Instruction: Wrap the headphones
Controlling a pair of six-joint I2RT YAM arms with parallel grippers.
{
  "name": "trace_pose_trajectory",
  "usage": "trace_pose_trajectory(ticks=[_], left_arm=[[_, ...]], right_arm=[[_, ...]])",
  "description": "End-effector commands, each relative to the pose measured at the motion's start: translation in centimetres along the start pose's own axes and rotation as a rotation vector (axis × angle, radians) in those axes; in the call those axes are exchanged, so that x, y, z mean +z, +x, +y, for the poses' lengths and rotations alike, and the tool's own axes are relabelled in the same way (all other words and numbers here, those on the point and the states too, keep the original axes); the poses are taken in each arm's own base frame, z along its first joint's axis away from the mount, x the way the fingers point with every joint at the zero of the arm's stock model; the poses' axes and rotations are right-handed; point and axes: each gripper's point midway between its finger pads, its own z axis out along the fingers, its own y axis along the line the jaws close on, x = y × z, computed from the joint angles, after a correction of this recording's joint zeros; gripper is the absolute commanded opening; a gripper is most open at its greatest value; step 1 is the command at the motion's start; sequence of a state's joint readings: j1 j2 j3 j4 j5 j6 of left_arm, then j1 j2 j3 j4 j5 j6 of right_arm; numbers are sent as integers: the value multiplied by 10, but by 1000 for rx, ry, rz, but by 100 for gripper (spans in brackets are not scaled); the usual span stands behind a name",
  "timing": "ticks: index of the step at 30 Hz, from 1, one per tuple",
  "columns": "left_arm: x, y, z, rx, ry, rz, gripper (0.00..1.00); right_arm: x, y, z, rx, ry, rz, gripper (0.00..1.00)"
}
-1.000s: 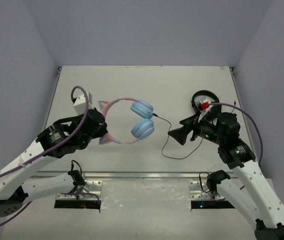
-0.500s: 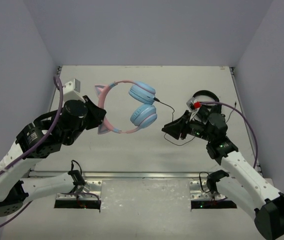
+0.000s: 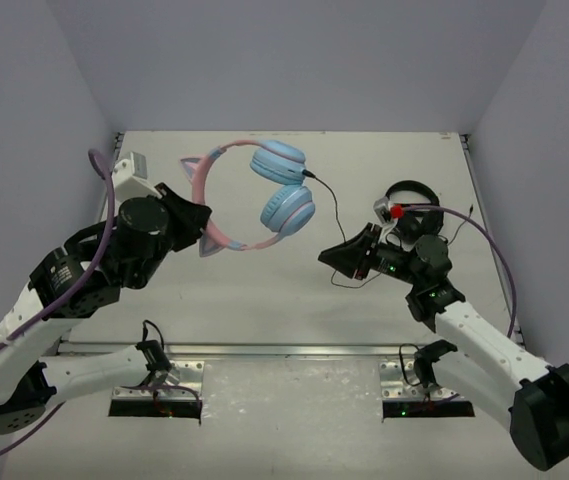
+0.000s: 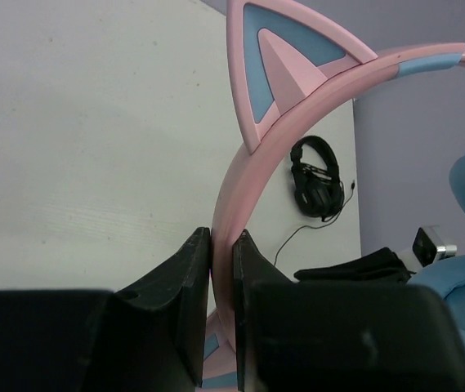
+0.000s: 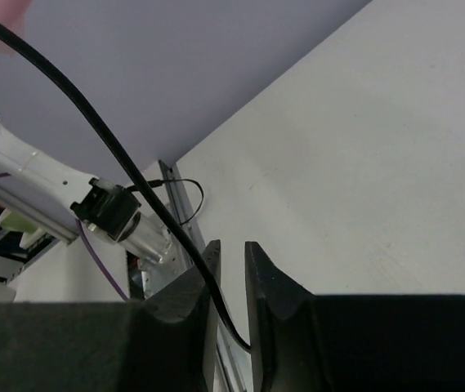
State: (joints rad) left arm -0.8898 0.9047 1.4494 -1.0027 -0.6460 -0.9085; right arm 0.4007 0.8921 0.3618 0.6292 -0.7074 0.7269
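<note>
The headphones hang in the air over the table's middle, light blue earcups to the right, pink headband with a cat ear to the left. My left gripper is shut on the headband, which sits pinched between its jaws. The thin black cable drops from the upper earcup down to my right gripper. In the right wrist view the cable crosses the left finger and runs into the narrow gap between the nearly closed jaws. A slack loop lies on the table below.
A smaller all-black pair of headphones lies at the right of the table, beside the right arm, also seen far off. Grey walls close the table on three sides. A metal rail runs along the near edge.
The left arm has lifted the headphones up and toward the back. The right gripper has moved left to the hanging cable and closed from wide open to a narrow gap around it.
</note>
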Motion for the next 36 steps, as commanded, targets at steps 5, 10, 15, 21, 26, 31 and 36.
trace_pose_trajectory(ticks=[5,10,15,21,26,31,36], left_arm=[[-1,-61,-9,-126,-8,-284,0],[23,-52,11,226,-92,-354,1],[49,-3,8,541,58,-276,0],[68,92,-15,782,395,-19,0],[75,148,-27,880,539,208,0],[60,173,-44,888,699,321,0],[52,183,-55,891,771,386,0]], right_arm=[[-13,-15,1,-83,86,-88,1],[-57,-60,-14,-182,438,-160,1],[-88,-109,8,-302,582,-148,1],[-70,-109,30,-324,468,71,3],[-57,-87,32,-304,364,229,1],[-47,-68,29,-263,298,274,3],[-36,-55,30,-277,214,299,4]])
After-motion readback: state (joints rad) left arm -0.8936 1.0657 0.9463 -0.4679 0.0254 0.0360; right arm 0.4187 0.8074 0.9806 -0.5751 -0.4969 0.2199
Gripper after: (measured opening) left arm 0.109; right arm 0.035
